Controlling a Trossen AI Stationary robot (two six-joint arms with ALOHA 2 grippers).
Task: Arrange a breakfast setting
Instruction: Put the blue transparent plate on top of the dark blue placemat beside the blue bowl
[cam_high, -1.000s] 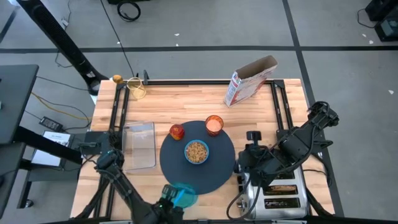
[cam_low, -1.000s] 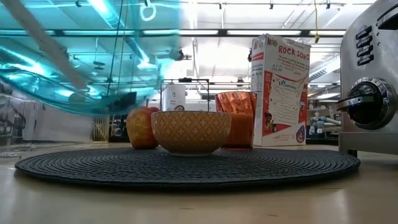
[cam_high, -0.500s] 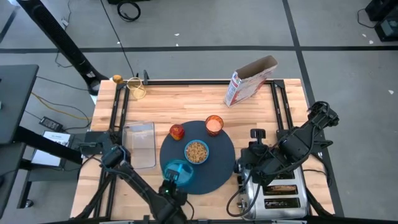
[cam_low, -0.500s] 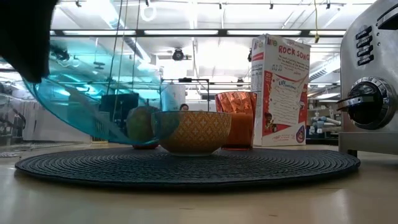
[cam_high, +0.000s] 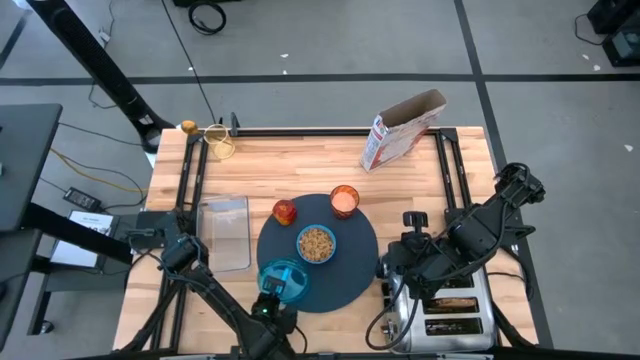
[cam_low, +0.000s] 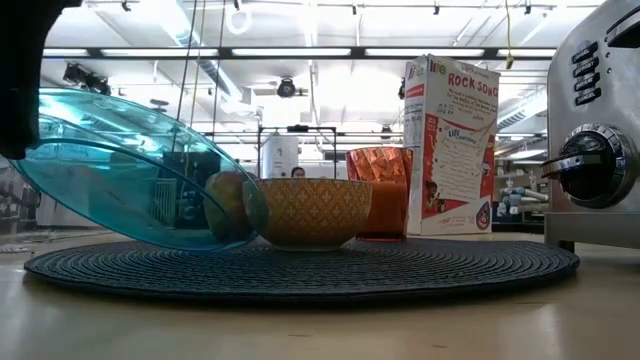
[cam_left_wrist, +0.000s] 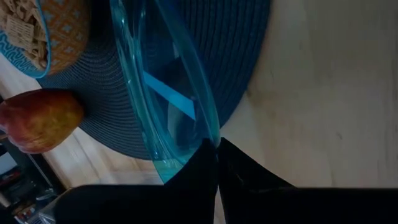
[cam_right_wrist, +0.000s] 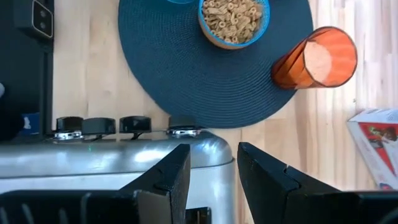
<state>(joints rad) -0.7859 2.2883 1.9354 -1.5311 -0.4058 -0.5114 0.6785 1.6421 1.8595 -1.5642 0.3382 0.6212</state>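
A dark round mat carries a small blue bowl of cereal, with an orange cup on its far edge and a red apple on its far left edge. My left gripper is shut on a teal see-through plate, which slants over the mat's near left part, beside the bowl. My right gripper stands open above the chrome toaster, nothing between its fingers. A tan slice shows in a toaster slot. My left gripper pinches the plate's rim on its near side between its two fingers. The fingers slant down from the table's near side. The plate is tilted: the held rim is up, and the opposite low side is down at the mat by the bowl.
A cereal box stands at the far right. A clear tray sits left of the mat. The toaster's knobs face the mat's right edge. Bare wood lies between the mat and the far edge.
My left gripper has carried the plate from the table's near edge toward the far edge and down, onto the mat's near left part. The plate has tipped and sunk, and its low side has come down beside the bowl. My right gripper has stayed over the toaster.
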